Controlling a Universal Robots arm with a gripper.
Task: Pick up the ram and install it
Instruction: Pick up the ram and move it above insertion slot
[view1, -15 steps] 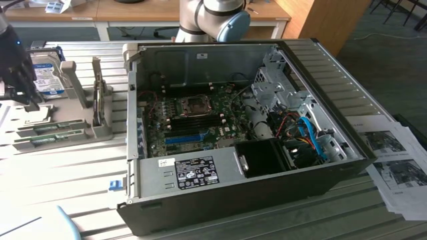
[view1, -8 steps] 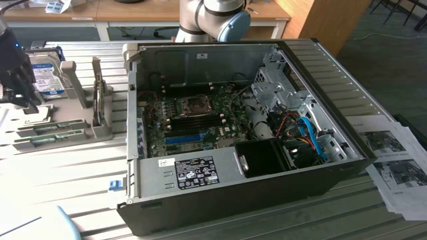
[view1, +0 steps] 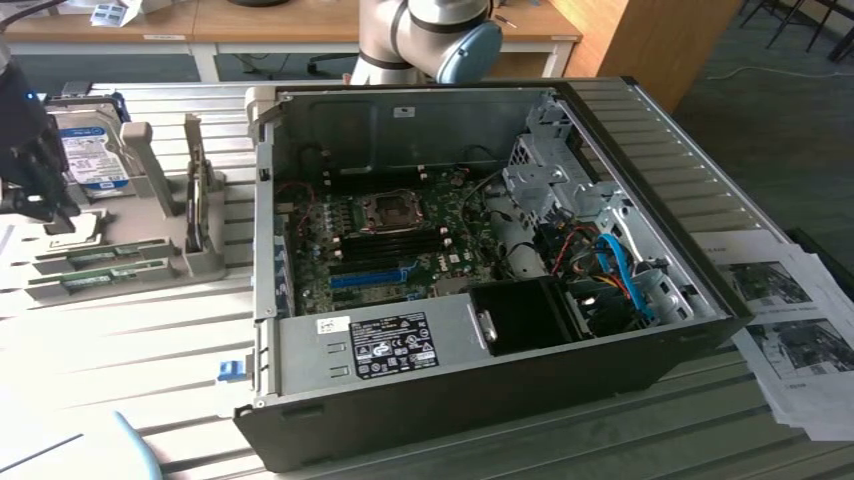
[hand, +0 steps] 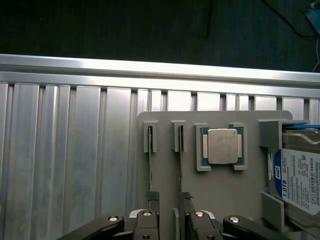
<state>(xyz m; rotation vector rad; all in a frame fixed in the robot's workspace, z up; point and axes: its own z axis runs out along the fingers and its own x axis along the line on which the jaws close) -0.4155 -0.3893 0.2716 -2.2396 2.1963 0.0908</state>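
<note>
Currently | gripper (hand: 172, 227) above grey holder (hand: 220, 200) | 2 ram sticks (hand: 180, 165) on edge in its slots | gripper opening: cannot tell

ram (hand: 180, 170): a long, thin stick that I see edge-on, standing on its long edge, far end seated in a grey slot block.
second ram stick (hand: 150, 170): just beside it, parallel, same pose.
colour: green in the exterior view.
place: grey holder (hand: 220, 200), on the bench.
</note>
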